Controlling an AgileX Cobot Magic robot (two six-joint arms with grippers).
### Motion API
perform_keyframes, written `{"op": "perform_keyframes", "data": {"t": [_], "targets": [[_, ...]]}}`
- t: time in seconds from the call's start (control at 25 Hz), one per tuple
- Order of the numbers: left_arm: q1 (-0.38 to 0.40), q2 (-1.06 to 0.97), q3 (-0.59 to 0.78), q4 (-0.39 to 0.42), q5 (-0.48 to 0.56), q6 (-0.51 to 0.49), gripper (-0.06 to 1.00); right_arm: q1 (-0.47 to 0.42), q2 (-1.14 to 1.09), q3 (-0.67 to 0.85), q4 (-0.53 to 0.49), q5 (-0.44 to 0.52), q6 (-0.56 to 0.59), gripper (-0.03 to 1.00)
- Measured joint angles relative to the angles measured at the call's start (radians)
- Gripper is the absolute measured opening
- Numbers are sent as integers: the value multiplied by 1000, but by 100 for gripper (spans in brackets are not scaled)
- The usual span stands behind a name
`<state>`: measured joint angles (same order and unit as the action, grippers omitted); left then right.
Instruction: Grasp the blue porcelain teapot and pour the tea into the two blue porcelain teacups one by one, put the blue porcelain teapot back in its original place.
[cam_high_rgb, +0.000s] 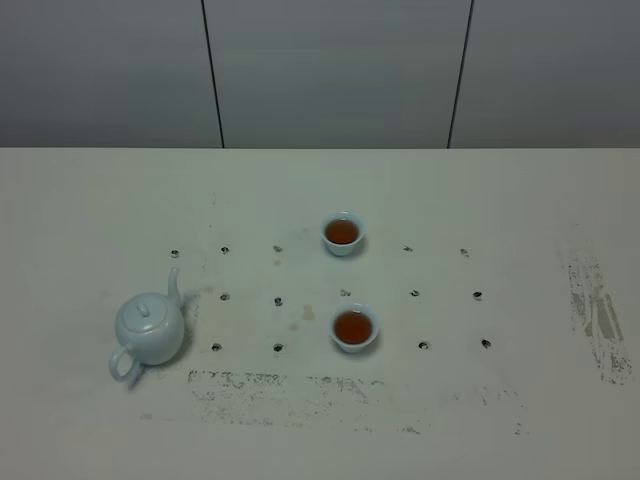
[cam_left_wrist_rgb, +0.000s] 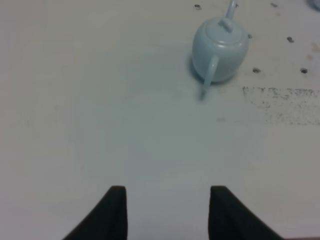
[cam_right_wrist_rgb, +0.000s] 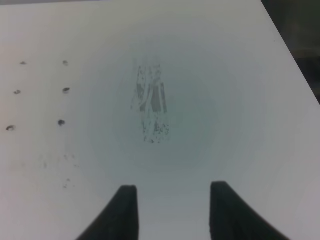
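From my left wrist camera, the left claw (cam_left_wrist_rgb: 167, 210) hung released over bare table (cam_left_wrist_rgb: 100, 125), its two dark fingers (cam_left_wrist_rgb: 116, 212) parted with nothing between them. The blue porcelain teapot (cam_left_wrist_rgb: 220, 47) stood upright well ahead of that claw and off to one side of its line, loop handle turned back toward the claw and spout pointing away; claw and pot were clearly apart.

My right wrist camera showed the right claw (cam_right_wrist_rgb: 170, 210) released as well, fingers spread over empty table surface, with a grey scuffed patch (cam_right_wrist_rgb: 152, 107) ahead of it and a few small holes (cam_right_wrist_rgb: 62, 122) off to the side.

In the high view I saw neither claw. The teapot (cam_high_rgb: 150, 328) sat on the left part of the table. Well to its right, the nearer teacup (cam_high_rgb: 354, 329) held brown tea, and the farther teacup (cam_high_rgb: 342, 234), just beyond it, was also filled. Both cups stood upright among the rows of holes.
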<state>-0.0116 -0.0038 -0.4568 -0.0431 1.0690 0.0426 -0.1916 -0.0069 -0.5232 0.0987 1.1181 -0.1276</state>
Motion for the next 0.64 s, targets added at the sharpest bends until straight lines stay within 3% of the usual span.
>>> {"op": "perform_keyframes", "data": {"t": [0.64], "targets": [[0,0,0,0,0,0,44,0,0,0,0,0,0,35]]}}
